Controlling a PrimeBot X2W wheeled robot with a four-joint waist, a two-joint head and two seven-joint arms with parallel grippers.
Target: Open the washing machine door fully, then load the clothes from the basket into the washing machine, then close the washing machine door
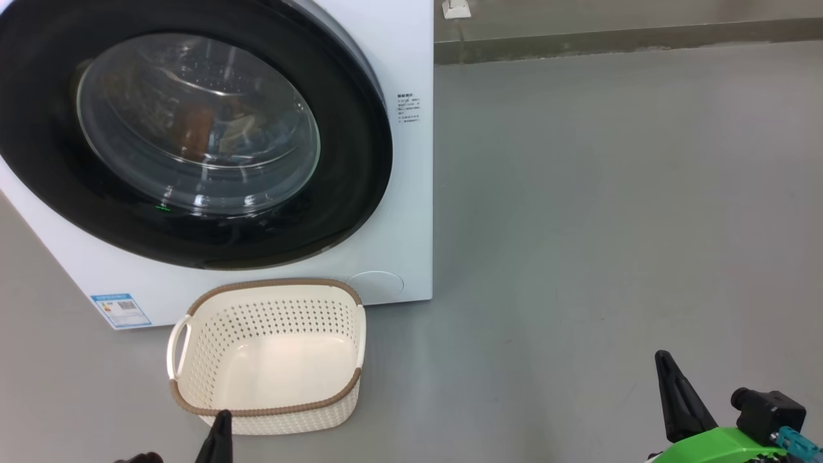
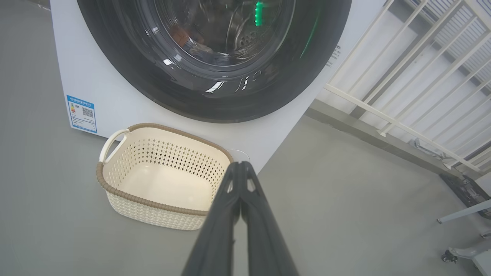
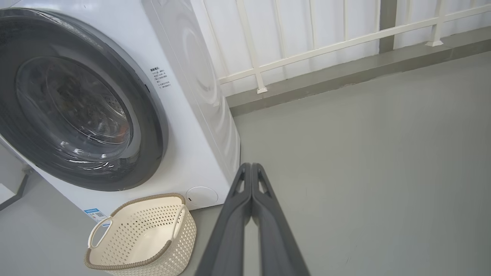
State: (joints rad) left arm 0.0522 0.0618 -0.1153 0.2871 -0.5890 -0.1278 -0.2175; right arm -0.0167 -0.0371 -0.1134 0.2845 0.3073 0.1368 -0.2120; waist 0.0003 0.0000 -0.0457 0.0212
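Looking down, you saw the washing machine (image 1: 405,212) standing on the grey floor (image 1: 578,257) at the far left. The washing machine door (image 1: 350,161) lay shut flat against its front. Behind the round glass, some brown and cream clothes (image 1: 196,132) showed dimly inside. The basket (image 1: 270,415) sat on the floor just in front of the washing machine, below the door, and its smooth cream bottom showed. A blue label (image 1: 121,310) was stuck low on the front, left of the basket. Your left end effector (image 2: 241,165) had its two dark fingers pressed together, holding nothing, near the basket's near side. Your right end effector (image 3: 251,166) was pressed together too, over the floor, well apart from the basket on the right.
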